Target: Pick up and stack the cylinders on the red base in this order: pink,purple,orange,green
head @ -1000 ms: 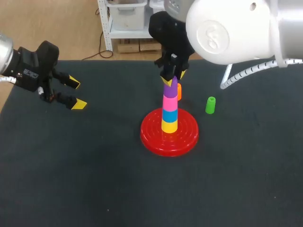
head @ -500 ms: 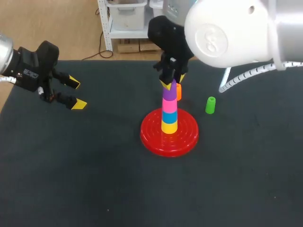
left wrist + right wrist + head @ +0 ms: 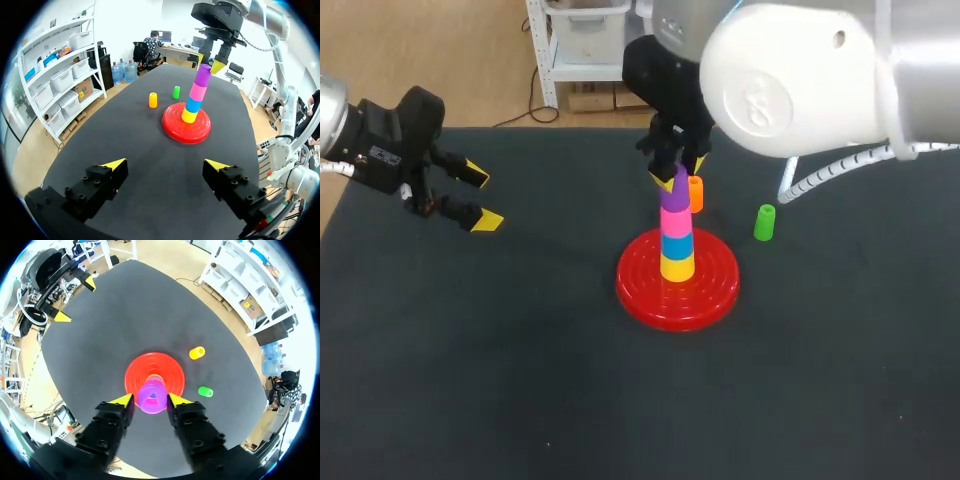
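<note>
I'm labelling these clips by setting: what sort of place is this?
Probably a robot test bench: a black table, left gripper and right gripper over it, and a stacking toy on a red base.

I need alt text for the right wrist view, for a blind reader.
A purple cylinder tops the stack on the red base, directly under the right end effector. An orange cylinder and a green cylinder sit on the table beyond.

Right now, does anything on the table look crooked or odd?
The purple cylinder on top looks slightly tilted, off line with the pink cylinder under it, so it may not be seated. Nothing else stands out.
</note>
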Motion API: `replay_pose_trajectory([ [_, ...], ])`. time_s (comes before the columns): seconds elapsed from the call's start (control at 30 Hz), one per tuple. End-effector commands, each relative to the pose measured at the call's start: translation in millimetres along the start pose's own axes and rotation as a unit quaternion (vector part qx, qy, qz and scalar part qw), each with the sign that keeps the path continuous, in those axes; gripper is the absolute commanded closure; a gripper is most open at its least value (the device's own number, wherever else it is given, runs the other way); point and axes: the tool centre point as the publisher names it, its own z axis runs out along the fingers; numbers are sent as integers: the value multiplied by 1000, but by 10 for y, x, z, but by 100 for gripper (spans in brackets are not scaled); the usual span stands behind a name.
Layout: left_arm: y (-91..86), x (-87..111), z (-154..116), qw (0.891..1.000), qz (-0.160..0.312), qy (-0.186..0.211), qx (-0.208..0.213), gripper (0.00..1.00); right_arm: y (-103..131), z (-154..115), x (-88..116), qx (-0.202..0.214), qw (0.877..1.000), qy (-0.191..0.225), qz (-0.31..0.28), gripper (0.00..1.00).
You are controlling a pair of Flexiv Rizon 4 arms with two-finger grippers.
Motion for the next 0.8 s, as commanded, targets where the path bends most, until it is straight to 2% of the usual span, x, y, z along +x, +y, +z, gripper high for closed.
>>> replay_pose_trajectory([
  [0.03,0,13,2,1000,1,-2,0,0,-68,-121,62,-7,1000,-24,11,0],
  [0.27,0,13,2,1000,1,-2,0,0,-239,-434,-92,-25,996,-73,41,0],
  [0.43,0,13,2,1000,1,-2,0,0,-572,-471,-274,-7,990,-99,96,0],
  [0.57,0,13,2,1000,1,-2,0,0,-827,-362,-427,-8,983,-114,147,0],
  [0.67,0,13,2,1000,1,-2,0,0,-967,-211,-542,-1,979,-120,163,0],
  [0.8,0,13,2,1000,1,-2,0,0,-1109,97,-668,7,979,-102,176,0],
])
